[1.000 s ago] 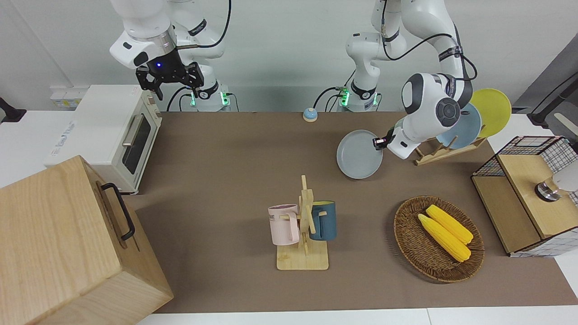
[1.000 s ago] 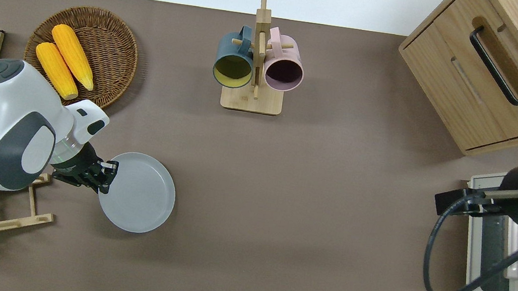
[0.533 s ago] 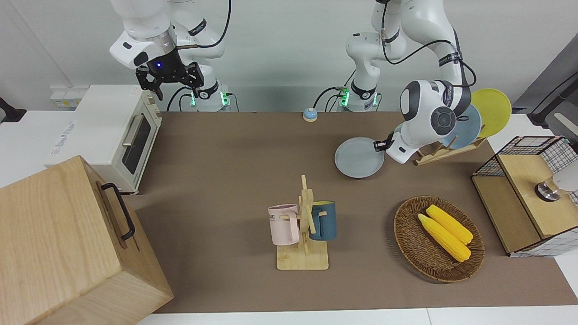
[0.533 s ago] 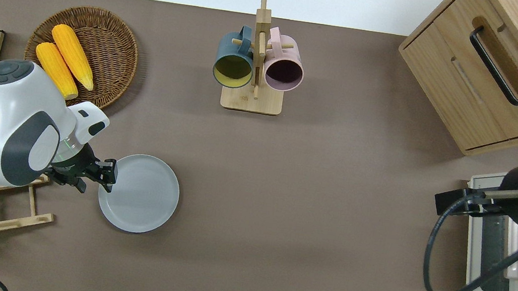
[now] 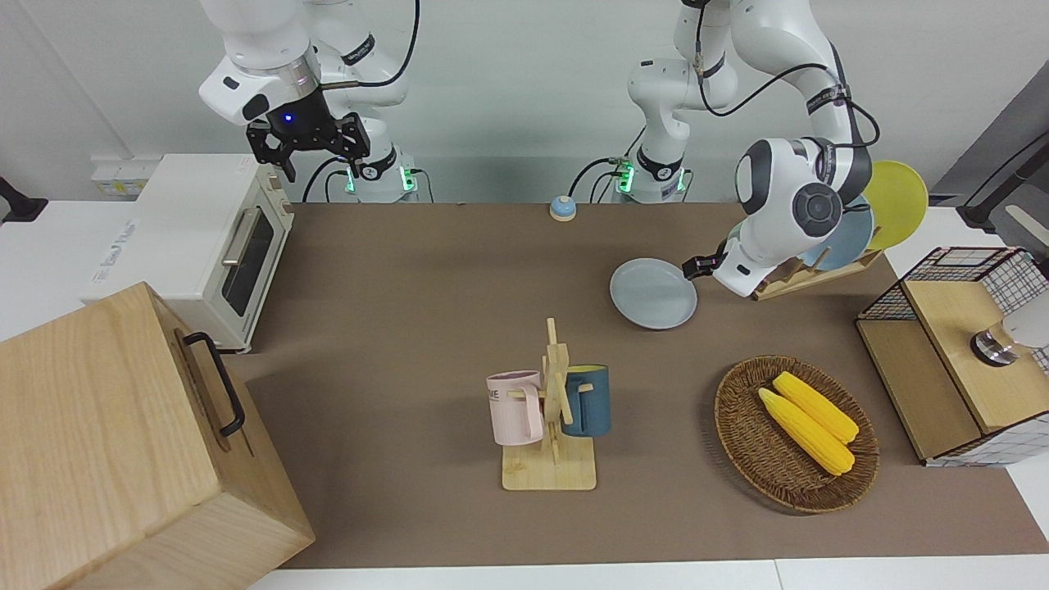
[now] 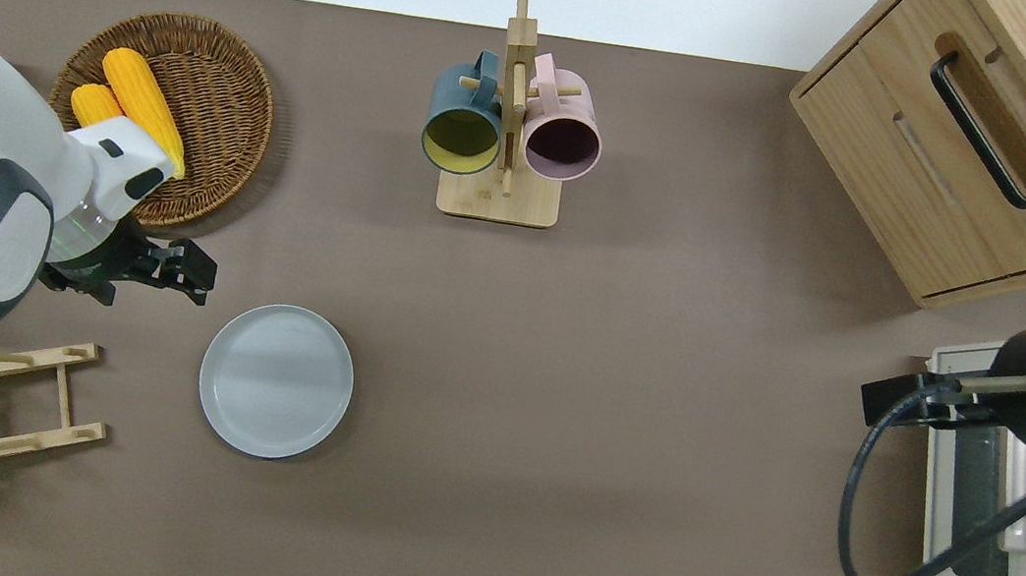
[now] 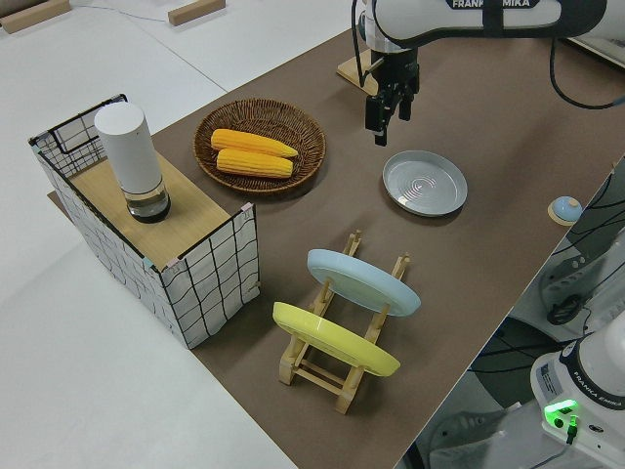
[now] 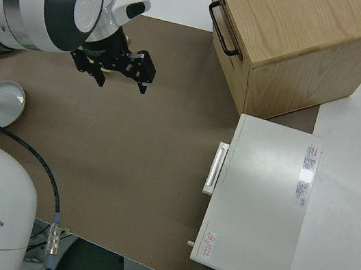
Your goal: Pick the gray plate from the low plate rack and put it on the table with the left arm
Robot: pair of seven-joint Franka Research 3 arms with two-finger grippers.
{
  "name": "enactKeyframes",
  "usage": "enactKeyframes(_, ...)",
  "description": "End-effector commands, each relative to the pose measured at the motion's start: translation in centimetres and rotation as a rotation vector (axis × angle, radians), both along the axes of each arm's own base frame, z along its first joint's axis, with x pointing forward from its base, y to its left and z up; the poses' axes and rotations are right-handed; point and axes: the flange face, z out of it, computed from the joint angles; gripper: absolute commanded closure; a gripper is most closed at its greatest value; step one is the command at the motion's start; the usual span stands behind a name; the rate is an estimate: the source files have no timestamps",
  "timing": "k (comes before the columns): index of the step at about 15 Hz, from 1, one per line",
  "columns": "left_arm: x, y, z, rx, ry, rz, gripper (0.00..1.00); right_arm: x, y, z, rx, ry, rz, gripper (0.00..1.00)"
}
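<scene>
Released since a second ago: gray plate point(image 6: 276, 381), now lying flat on the table point(image 6: 616, 411), just beside the low plate rack point(image 6: 22, 402) toward the right arm's end. Placement is looking complete; only retreat is remaining. Left gripper point(image 6: 184, 263) is hanging above bare table near the plate's rim, fingers parted, holding nothing. Right arm is sitting parked.

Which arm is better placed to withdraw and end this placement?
Left. Its open tool hangs free just off the rim of the gray plate, which lies flat on the table, out of the low plate rack. The right arm is parked.
</scene>
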Motion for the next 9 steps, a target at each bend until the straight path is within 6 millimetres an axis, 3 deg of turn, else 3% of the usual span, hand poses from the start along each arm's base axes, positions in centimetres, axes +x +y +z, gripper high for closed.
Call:
enactKeyframes(1,0.3,0.7,5.3,0.03,-0.137,-0.007,0.01,-0.3,-0.4,0.4,0.002,0.005,-0.005,0.011)
enactKeyframes(9,0.9,1.7,10.2,0.102,-0.292,-0.036,0.0,-0.3,-0.4,0.4,0.002,0.005,-0.005,0.011)
